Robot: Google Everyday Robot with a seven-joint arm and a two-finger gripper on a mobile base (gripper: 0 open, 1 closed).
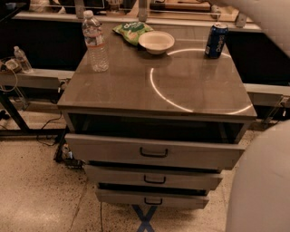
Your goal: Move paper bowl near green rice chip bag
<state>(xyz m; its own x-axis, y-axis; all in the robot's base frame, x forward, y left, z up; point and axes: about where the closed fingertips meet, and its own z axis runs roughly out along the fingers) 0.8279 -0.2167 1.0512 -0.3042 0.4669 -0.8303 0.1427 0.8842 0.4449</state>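
Note:
The off-white paper bowl (156, 41) sits upright at the back of the grey cabinet top (181, 90), a little left of centre. The green rice chip bag (132, 31) lies just behind and to the left of the bowl, touching or nearly touching its rim. My gripper is out of view. Only a white arm segment (272, 11) shows at the top right corner, and a white body part (263, 181) at the bottom right.
A clear water bottle (95, 43) stands at the left of the top. A blue soda can (216, 40) stands at the back right. Three drawers (154, 154) below are pulled partly open. A side shelf (27, 77) with a small bottle stands at the left.

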